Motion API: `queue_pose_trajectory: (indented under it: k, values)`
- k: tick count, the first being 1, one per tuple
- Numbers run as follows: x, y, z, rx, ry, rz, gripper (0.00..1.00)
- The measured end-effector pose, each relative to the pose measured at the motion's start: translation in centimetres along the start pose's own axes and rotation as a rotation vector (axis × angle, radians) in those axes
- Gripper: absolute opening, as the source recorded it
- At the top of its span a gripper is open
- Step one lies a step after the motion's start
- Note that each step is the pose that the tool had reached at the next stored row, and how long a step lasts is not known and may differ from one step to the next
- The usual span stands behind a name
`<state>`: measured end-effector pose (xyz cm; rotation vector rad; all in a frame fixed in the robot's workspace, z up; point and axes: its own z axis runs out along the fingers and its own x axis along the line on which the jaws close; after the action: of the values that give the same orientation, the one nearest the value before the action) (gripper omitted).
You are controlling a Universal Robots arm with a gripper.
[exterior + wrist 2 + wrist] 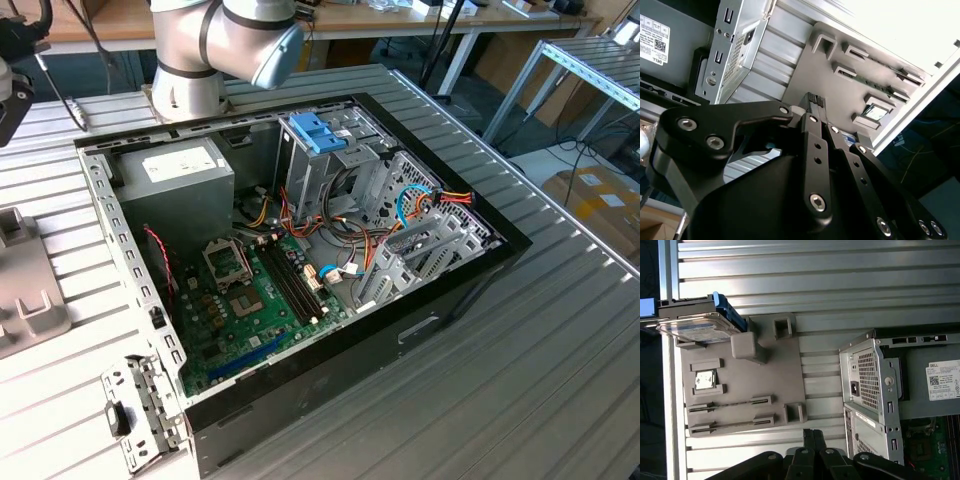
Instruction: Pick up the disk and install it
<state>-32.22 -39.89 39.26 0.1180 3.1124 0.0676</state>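
The disk (695,326), a flat grey-metal drive with a white and blue label and light-blue side rails, rests at one corner of a grey fixture plate (770,385) on the ribbed table. My gripper (813,436) hovers over the opposite edge of that plate, well apart from the disk. Its black fingers are shut together with nothing between them, as the second wrist view shows of the gripper (816,100) too. The open computer case (300,250) lies beside the plate.
Inside the case are a grey power-supply box (175,175), a green motherboard (250,300) and a metal drive cage (345,170) with a blue tab (315,130) on top. The plate carries raised holders (746,347) and a small chip (705,380). The arm's base (190,80) stands behind the case.
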Motion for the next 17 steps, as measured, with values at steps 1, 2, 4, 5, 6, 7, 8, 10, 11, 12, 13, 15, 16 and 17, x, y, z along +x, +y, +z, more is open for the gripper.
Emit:
queue_pose_trajectory:
  k: [1,2,4,5,6,7,8,10,11,12,13,15,16,17]
  values:
    - [0.14,-0.01,0.00,0.0000,0.0000,0.000,0.11]
    - [0.22,-0.02,0.00,0.0000,0.0000,0.000,0.11]
    - [0.45,-0.03,-0.01,0.0000,0.0000,0.000,0.11]
    - [0.63,-0.05,-0.01,0.0000,0.0000,0.000,0.11]
    - [0.76,-0.06,-0.01,0.0000,0.0000,0.000,0.11]
    - [0.84,-0.06,-0.02,0.0000,0.0000,0.000,0.11]
    - [0.92,-0.07,-0.02,0.0000,0.0000,0.000,0.11]
    - [1.13,-0.09,-0.03,0.0000,0.0001,0.000,0.11]
    - [1.20,-0.09,-0.02,0.0000,0.0000,0.000,0.11]
    - [1.32,-0.10,-0.03,0.0000,0.0000,0.000,0.11]
    - [1.44,-0.11,-0.03,0.0000,0.0000,0.000,0.11]
    - [1.68,-0.13,-0.03,0.0000,0.0000,0.000,0.11]
    - [1.78,-0.13,-0.04,0.0001,0.0001,0.000,0.11]
    - [1.88,-0.14,-0.04,0.0001,0.0001,0.000,0.11]
